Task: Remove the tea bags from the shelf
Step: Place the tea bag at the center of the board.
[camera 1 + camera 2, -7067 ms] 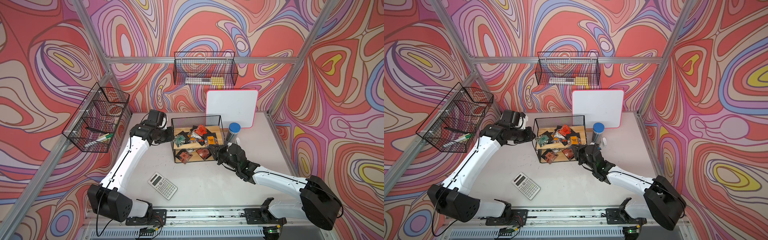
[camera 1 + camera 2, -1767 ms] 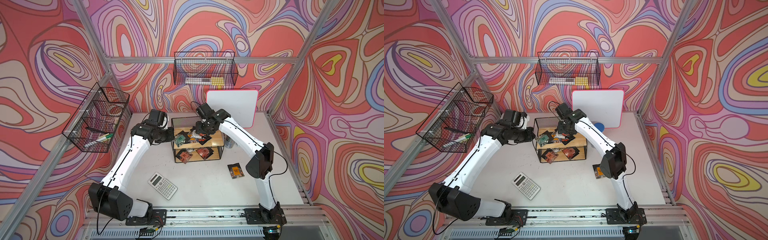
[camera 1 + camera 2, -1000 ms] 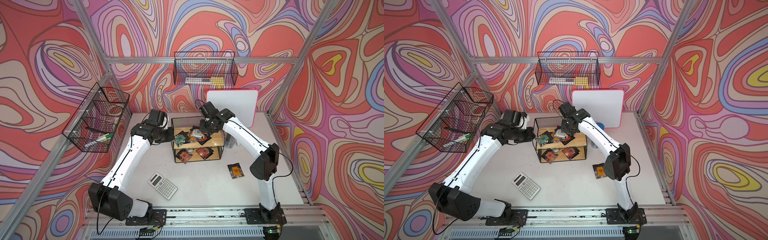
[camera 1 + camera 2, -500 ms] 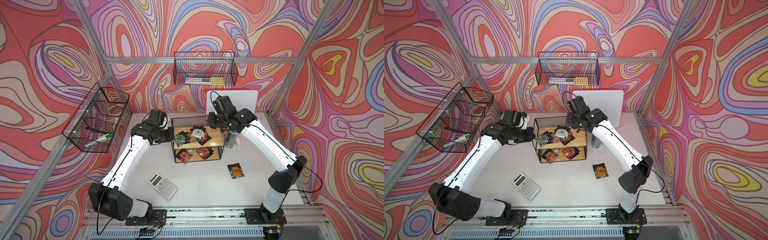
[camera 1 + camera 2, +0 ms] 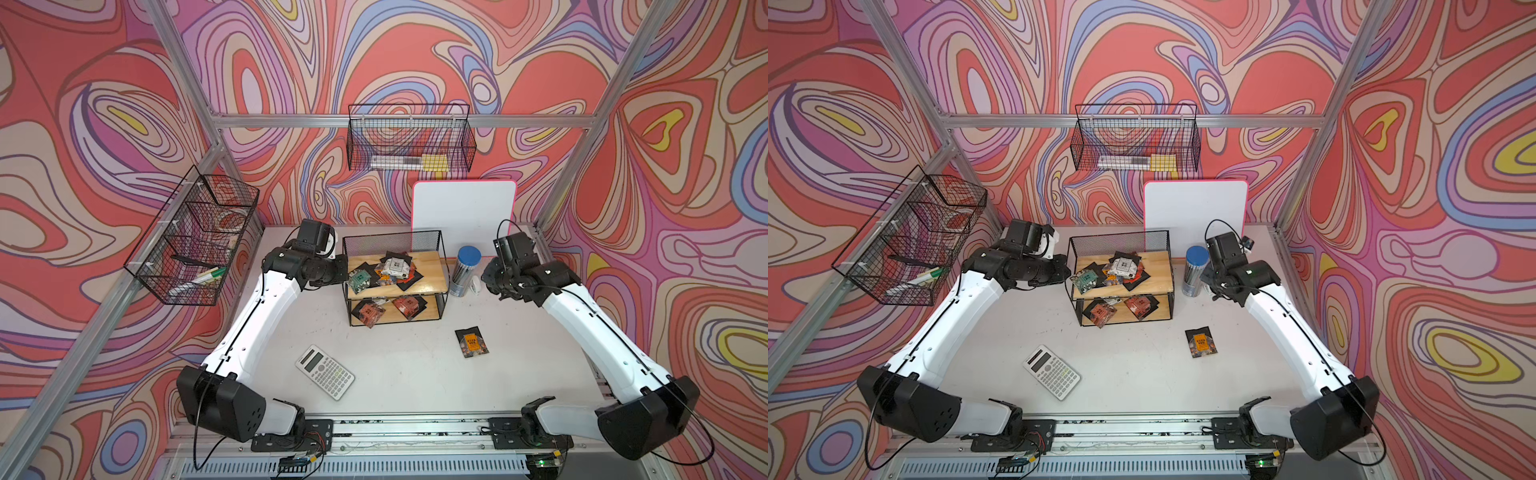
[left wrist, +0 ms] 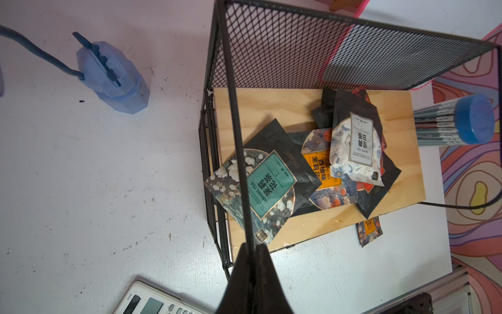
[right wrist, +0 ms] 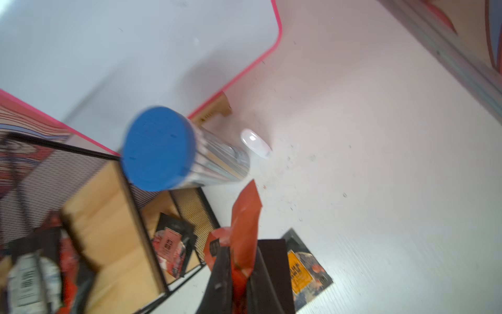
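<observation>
Tea bags, small glossy black-backed sachets with printed labels, are mostly heaped on the two-tier shelf of light wooden boards in a black wire frame, and one red sachet is carried clear of it.
The left gripper is closed on the frame's thin left side wire, judged to be a brace so that the light rack is not dragged. The right gripper is clamped on the red sachet's lower edge beside the blue-capped clear tube, probably for release near the orange-labelled sachet laid flat on the white table. Lower-board sachets are partly hidden under the upper board. The heap overlaps, so no count can be given. The held sachet is masked by the wrist in both top views, and the right wrist view is blurred.
</observation>
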